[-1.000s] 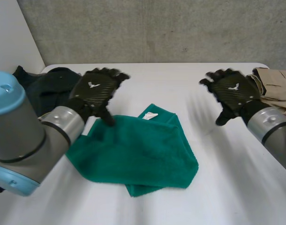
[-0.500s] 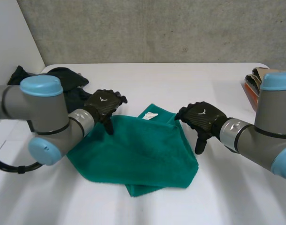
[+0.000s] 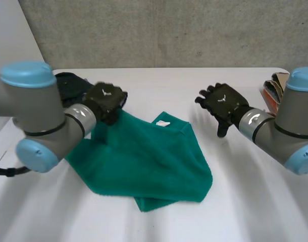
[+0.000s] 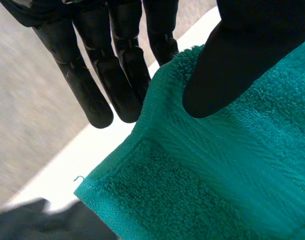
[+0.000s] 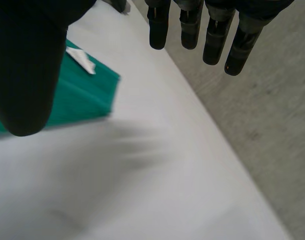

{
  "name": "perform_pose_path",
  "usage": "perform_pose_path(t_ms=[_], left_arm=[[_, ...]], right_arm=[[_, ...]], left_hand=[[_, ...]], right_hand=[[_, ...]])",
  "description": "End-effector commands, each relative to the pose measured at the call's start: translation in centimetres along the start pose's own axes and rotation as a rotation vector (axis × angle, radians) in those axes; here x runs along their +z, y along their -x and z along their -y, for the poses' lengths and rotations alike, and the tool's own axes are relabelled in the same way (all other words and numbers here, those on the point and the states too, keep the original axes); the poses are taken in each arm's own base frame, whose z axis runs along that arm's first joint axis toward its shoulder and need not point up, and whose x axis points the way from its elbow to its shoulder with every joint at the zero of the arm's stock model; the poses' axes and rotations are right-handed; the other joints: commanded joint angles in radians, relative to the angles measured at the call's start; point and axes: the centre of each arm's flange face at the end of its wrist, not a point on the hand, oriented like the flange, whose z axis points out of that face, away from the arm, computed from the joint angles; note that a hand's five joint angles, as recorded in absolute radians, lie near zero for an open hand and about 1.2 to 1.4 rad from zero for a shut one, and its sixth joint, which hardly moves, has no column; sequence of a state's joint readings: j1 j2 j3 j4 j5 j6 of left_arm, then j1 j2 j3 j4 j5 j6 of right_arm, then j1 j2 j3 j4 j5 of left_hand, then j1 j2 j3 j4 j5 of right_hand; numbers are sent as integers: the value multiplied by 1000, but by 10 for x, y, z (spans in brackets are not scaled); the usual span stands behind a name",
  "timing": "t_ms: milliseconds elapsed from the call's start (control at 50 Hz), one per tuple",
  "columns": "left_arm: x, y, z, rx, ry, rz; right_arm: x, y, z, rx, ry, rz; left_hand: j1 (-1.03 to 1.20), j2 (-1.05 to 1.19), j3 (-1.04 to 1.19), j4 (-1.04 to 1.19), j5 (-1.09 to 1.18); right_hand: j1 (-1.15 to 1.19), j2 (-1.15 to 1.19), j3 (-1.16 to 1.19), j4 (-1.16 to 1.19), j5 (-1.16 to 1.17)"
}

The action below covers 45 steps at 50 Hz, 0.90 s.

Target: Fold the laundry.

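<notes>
- Left robot hand pinches the 10 o'clock corner of the green towel.
- Right robot hand, at the towel's 2 o'clock, hangs released and empty.
- I judge folding barely started.

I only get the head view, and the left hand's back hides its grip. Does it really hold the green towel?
Observer: Yes. Left wrist view: the left hand pinches the green towel on its edge near a corner, thumb on top, fingers behind.
Operator: And the right hand's palm side?
Observer: The right hand is open, fingers straight, holding nothing, over bare table.
</notes>
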<state>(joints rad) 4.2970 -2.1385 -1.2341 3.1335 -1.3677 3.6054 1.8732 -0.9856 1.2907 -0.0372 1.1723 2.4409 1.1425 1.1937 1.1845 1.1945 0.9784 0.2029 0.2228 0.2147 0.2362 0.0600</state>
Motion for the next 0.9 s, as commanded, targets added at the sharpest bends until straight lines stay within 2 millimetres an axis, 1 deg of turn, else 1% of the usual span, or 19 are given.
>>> perform_pose_path(t_ms=[20,100,220,260,280,360,460,480,520,560,640,700,720,740,760,780,820,860,900], left_arm=[[-53,-2,57,170,-124,35],[-79,-7,78,244,-185,47],[-107,-1,102,302,-252,94],[-112,0,107,309,-269,105],[-116,3,113,313,-290,117],[-122,8,123,318,-329,144],[-119,11,127,323,-353,162],[-117,11,127,325,-357,165],[-114,15,130,328,-376,183],[-108,17,132,331,-389,194],[-88,25,137,336,-422,227],[-74,40,154,341,-491,301],[-72,43,157,342,-501,319],[-71,47,161,342,-514,342],[-69,52,164,342,-528,369],[-67,61,173,336,-563,426],[-67,69,182,329,-606,483],[-69,75,194,326,-681,544],[-70,77,200,331,-724,568]], right_arm=[[24,-2,4,-151,-162,88],[28,10,6,-129,-241,205],[27,32,-9,-15,-179,345],[23,46,-8,22,-151,397],[18,61,-5,56,-127,458],[7,79,-2,137,-47,555],[-1,85,2,254,19,613],[-1,86,1,269,24,617],[-1,85,3,308,20,626],[2,82,6,308,2,617],[26,59,16,229,-86,487],[42,27,30,189,-135,266],[49,2,43,183,-192,106],[49,-9,50,186,-222,39],[49,-22,58,190,-262,-34],[45,-45,76,196,-355,-162],[36,-64,93,205,-447,-260],[18,-84,116,208,-559,-362],[7,-91,121,202,-588,-396]], left_hand=[[254,203,212,202,243],[254,203,212,202,243],[254,203,212,202,243],[254,203,212,202,243],[254,203,212,202,243],[254,203,212,202,243],[254,203,212,202,243],[254,203,212,202,243],[254,203,212,202,243],[254,203,212,202,243],[254,203,212,202,243],[254,203,212,202,243],[254,203,212,202,243],[254,203,212,202,243],[254,203,212,202,243],[254,203,212,202,243],[254,203,212,202,243],[254,203,212,202,243],[254,203,212,202,243]], right_hand=[[-28,-48,-40,-62,-60],[-28,-48,-40,-62,-60],[-28,-48,-40,-62,-60],[-28,-48,-40,-62,-60],[-28,-48,-40,-62,-60],[-28,-48,-40,-62,-60],[-28,-48,-40,-62,-60],[37,17,25,3,5],[718,699,707,685,687],[1191,1171,1179,1158,1160],[1193,1173,1182,1160,1162],[1193,1173,1182,1160,1162],[1193,1173,1182,1160,1162],[1193,1173,1182,1160,1162],[1193,1173,1182,1160,1162],[1193,1173,1182,1160,1162],[1193,1173,1182,1160,1162],[1193,1173,1182,1160,1162],[1193,1173,1182,1160,1162]])
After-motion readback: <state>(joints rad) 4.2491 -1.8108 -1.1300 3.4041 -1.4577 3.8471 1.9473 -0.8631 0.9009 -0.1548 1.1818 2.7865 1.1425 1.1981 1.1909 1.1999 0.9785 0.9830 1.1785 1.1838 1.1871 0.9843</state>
